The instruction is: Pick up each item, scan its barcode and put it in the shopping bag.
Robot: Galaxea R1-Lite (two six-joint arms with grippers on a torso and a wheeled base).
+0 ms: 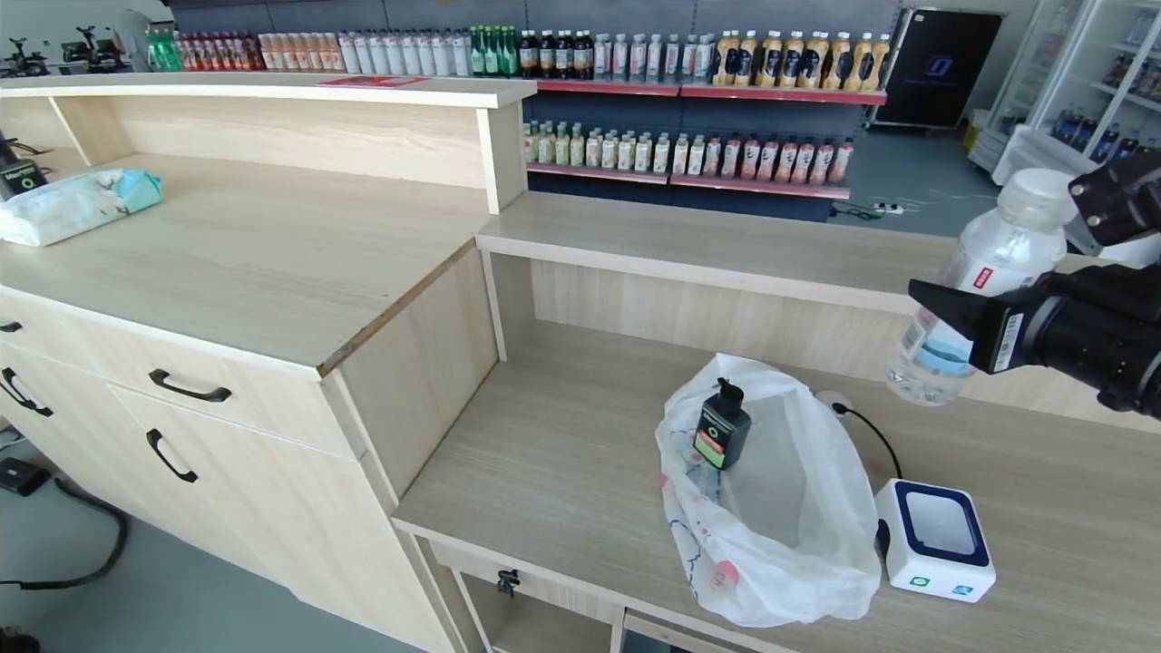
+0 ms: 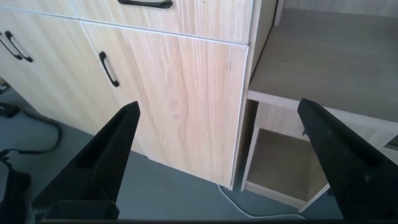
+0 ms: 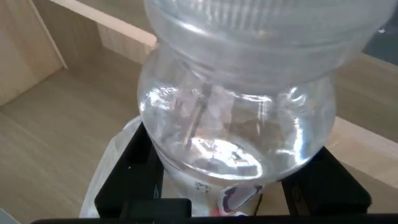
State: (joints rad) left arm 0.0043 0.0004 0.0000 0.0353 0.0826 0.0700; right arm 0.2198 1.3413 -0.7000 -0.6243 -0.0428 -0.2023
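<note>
The bottle (image 1: 1007, 245) is clear plastic with a white cap, a blue-and-white label and a small red patch near the shoulder. It is tilted, cap up, in the air, with my right gripper (image 1: 952, 313) clamped around its lower half. Below that gripper, toward my left, the white bag (image 1: 798, 544) lies open on the counter (image 1: 562, 453) with a dark pump bottle (image 1: 723, 426) inside. The scanner (image 1: 934, 540) sits just beside the bag. My left gripper (image 2: 219, 106) hangs spread wide, holding nothing, with a cabinet door (image 2: 180, 106) beyond it.
</note>
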